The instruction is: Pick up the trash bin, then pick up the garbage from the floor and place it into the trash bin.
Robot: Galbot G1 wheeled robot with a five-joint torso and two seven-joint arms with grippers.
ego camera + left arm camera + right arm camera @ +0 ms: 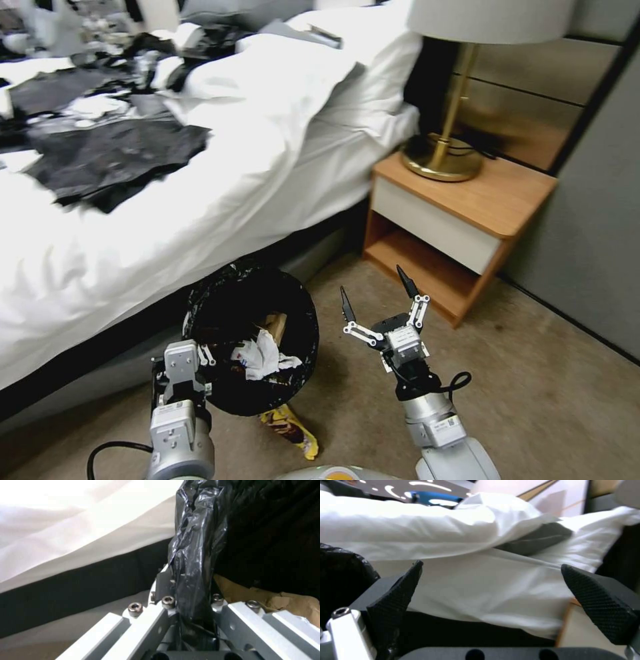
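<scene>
Holding the trash bin [250, 337] off the floor [533, 400] by its near-left rim, the left gripper [193, 357] is pinched onto the black liner bag [196, 555]; the left wrist view shows the crinkled plastic clamped between the fingers [160, 585], with brown paper [266, 600] just inside the rim. Bin sits tilted with its mouth toward the camera, close to the side of the bed [200, 187], left of centre. Inside it: crumpled white tissue [267, 357], a red-and-white wrapper scrap [241, 360] touching the tissue, and a brown paper piece [277, 325] behind them. A yellow snack wrapper [293, 430] lies on the carpet just below the bin's near edge, partly under it in the head view. Right gripper [379, 293] hovers just right of the bin, above the carpet, fingers spread wide and holding nothing; right wrist view shows both black textured pads [396, 597] well apart, with white bedding between them and the liner at the edge. Farther out: black clothing [113, 157] on the far-left part of the bed, pillows [360, 73] at its right end, and a wooden nightstand [467, 200] to the right carrying a brass lamp [453, 133].
</scene>
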